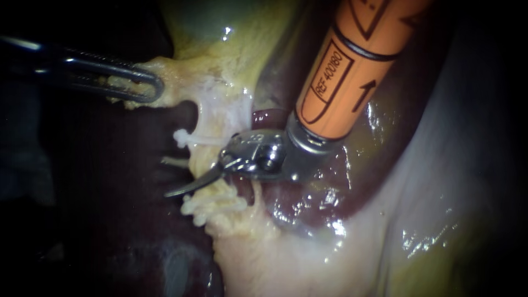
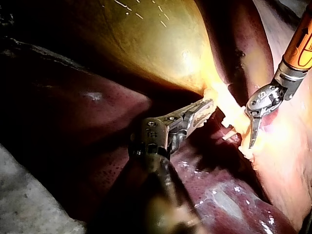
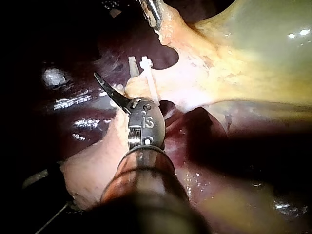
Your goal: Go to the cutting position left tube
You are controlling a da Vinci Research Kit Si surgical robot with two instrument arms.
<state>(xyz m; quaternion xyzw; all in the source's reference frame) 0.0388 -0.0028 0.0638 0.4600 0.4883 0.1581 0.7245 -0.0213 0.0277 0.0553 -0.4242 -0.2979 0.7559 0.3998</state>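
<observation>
Clearly, the tube point(image 1: 206, 162) is a short, pale yellow strand with a rough, fatty surface. It runs from the gallbladder point(image 1: 220, 25) toward the near side at the middle of the endoscope view, with dark liver point(image 1: 308, 212) on its left. One white clip point(image 1: 185, 137) crosses its far part and further clips point(image 1: 212, 204) cross its near part. The right instrument point(image 1: 175, 180) holds its curved blades a little open around the bare part between the clips: one blade lies in front of the tube, and what seems the tip of the other comes out on the tube's left. The left instrument point(image 1: 147, 87), at far left, has its jaws closed on yellowish tissue point(image 1: 176, 80) at the gallbladder's near edge. Only the right wrist view shows the second blade point(image 3: 132, 66) as a flat grey piece just beside the white clip. The left wrist view shows the gallbladder's wide golden body.
</observation>
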